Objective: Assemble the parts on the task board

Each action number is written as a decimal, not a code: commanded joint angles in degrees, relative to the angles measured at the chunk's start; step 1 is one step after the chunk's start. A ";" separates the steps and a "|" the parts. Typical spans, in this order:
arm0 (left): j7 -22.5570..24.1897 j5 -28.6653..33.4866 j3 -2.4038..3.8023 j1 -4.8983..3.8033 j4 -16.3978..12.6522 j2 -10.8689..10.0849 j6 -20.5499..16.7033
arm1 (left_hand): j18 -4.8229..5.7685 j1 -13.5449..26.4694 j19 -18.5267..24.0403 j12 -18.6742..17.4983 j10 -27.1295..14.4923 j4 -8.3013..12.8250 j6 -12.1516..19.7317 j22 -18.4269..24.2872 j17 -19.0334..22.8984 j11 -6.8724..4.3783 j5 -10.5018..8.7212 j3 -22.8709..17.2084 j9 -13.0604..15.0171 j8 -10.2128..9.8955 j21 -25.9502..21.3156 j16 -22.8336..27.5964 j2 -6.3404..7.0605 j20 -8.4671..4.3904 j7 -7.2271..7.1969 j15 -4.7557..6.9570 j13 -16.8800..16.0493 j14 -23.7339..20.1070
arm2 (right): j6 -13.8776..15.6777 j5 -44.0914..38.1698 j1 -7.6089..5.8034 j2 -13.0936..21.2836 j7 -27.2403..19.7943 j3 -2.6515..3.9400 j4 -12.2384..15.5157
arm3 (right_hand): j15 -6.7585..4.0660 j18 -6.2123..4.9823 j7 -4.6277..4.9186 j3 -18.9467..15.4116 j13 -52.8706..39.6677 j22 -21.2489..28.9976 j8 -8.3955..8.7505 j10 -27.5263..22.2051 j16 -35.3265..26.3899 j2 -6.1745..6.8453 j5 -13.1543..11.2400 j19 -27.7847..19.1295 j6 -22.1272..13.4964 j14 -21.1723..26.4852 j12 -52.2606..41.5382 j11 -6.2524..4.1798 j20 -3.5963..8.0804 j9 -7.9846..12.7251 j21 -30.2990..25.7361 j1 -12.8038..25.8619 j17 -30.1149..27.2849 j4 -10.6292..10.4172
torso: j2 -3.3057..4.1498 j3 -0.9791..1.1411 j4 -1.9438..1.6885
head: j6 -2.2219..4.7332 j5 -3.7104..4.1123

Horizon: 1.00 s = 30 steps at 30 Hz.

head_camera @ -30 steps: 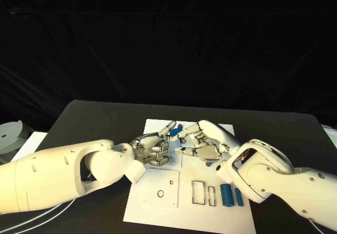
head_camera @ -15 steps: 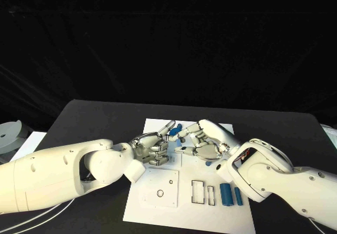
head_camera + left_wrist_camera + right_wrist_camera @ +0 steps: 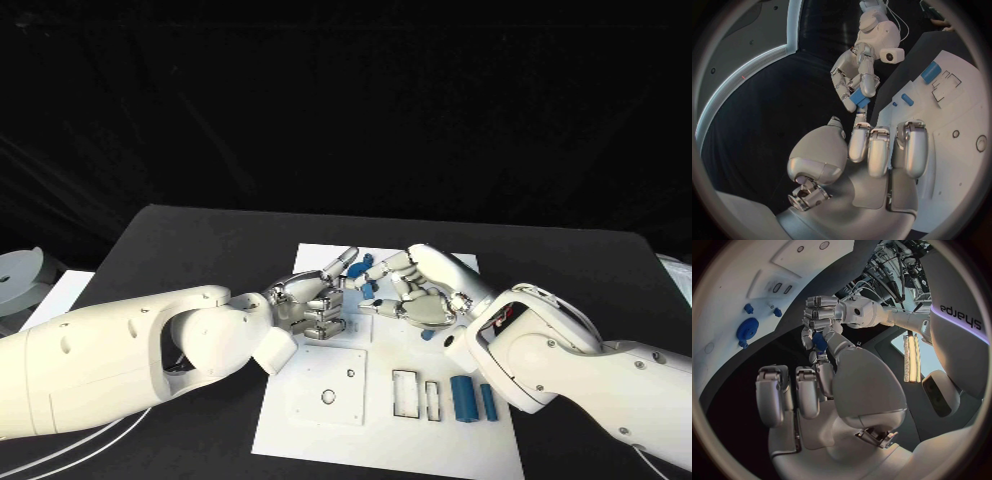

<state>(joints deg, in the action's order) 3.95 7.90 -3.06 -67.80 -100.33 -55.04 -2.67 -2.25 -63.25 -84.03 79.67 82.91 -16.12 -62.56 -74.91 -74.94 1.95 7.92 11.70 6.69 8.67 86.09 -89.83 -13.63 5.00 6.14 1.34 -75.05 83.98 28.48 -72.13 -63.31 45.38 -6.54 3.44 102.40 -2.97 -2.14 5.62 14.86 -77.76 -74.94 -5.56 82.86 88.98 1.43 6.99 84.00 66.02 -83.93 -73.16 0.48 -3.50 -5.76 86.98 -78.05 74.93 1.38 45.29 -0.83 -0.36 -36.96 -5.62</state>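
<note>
- Since a second ago, we see the two hands holding still over the far half of the task board (image 3: 310, 440), with the blue part between their fingertips; the board and the loose pieces have not shifted.
- Our left hand (image 3: 310, 300) has its fingers curled, and in the right wrist view a small blue part (image 3: 819, 341) sits pinched among them.
- Our right hand (image 3: 418, 295) is closed on a blue part (image 3: 858, 98) as well; whether the two hands share one piece or each holds its own we cannot tell.
- Both hands meet above the board, which lies in the middle of the black desk (image 3: 188, 240).
- Two blue cylinders (image 3: 475, 400) lie on the board near its right edge, beside two narrow rectangular slots (image 3: 418, 393), and one small blue piece (image 3: 430, 337) lies just below the right hand.
- We judge the parts to be light, rigid plastic with smooth faces, apt to slip or twist in a fingertip pinch, so the grip should go on opposite flat sides near the middle.
- Lettering on our body reads "sharpa".
</note>
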 commanded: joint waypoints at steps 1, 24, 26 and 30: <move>0.23 -0.49 0.02 0.00 -0.09 -0.04 0.91 | 0.43 -0.68 -2.21 0.35 0.37 0.32 -0.54 -6.73 -15.06 -0.22 0.34 0.07 0.10 0.30 0.31 -0.17 0.06 -0.52 0.02 0.49 -2.12 6.02 | 0.56 -0.83 0.02 0.14 0.18 0.08 -0.25 | -0.29 0.73 -0.41 0.31 -0.40 -8.84 -0.26 0.43 0.23 -0.78 0.20 2.68 0.79 -5.77 0.32 0.00 0.47 -0.11 0.26 -0.41 13.71 -0.10 | 0.02 0.01 0.00 | -0.02 -0.01; 0.15 -0.51 0.02 0.00 0.14 -0.07 -0.79 | 0.45 -1.75 -2.19 -1.37 -0.78 0.07 2.76 -6.77 -15.06 0.62 0.33 0.35 -0.37 -1.59 0.33 -0.17 0.54 -0.19 1.13 -0.06 -0.23 6.02 | 0.19 -0.92 0.03 -0.02 0.09 0.11 0.12 | -0.30 0.74 -0.41 0.37 -0.44 -8.90 -0.25 0.47 0.30 -0.81 0.24 2.71 0.81 -5.79 0.27 0.00 0.47 -0.12 0.29 -0.45 13.83 -0.03 | 0.02 0.00 -0.03 | -0.07 0.05; 0.09 -0.51 0.02 0.00 0.26 -0.10 -1.04 | 0.46 -1.88 -2.17 -1.90 -1.16 -0.02 4.09 -6.77 -15.06 1.06 0.34 0.47 -0.68 -2.31 0.33 -0.17 0.64 0.08 1.64 -0.41 0.36 6.02 | 0.11 -0.88 0.03 -0.03 0.10 0.11 0.11 | -0.30 0.74 -0.41 0.37 -0.44 -8.90 -0.25 0.47 0.30 -0.81 0.24 2.71 0.81 -5.79 0.27 0.00 0.47 -0.12 0.29 -0.45 13.83 -0.03 | -0.01 0.00 -0.02 | -0.07 0.05; 0.10 -0.51 0.03 -0.01 0.74 -0.29 -1.48 | 0.46 -1.93 -2.16 -2.19 -1.36 -0.15 5.02 -6.77 -15.06 1.46 0.35 0.59 -0.93 -2.77 0.33 -0.17 0.64 0.44 2.07 -0.78 0.67 6.02 | -0.19 -0.64 0.03 -0.07 0.19 0.11 -0.14 | -0.30 0.74 -0.42 0.43 -0.52 -8.90 -0.26 0.52 0.30 -0.86 0.25 2.72 0.85 -5.80 0.16 0.00 0.48 -0.13 0.29 -0.46 13.83 0.01 | -0.03 -0.01 -0.06 | -0.17 -0.01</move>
<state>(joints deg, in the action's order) 3.88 7.70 -3.08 -67.79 -99.68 -55.31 -3.55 -2.25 -64.61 -84.03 77.52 81.79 -16.35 -57.99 -74.91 -74.92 3.06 7.92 11.94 5.84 6.15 86.08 -89.82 -13.18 5.00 8.18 1.01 -74.27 84.08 28.52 -72.47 -63.33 45.37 -6.40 3.53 102.33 -2.97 -2.15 5.62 14.96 -77.67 -74.93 -5.56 82.84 88.97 1.44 6.94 84.00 66.02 -83.93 -73.28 0.50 -3.50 -5.77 86.98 -78.06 74.91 1.28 45.29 -0.83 -0.40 -37.09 -5.58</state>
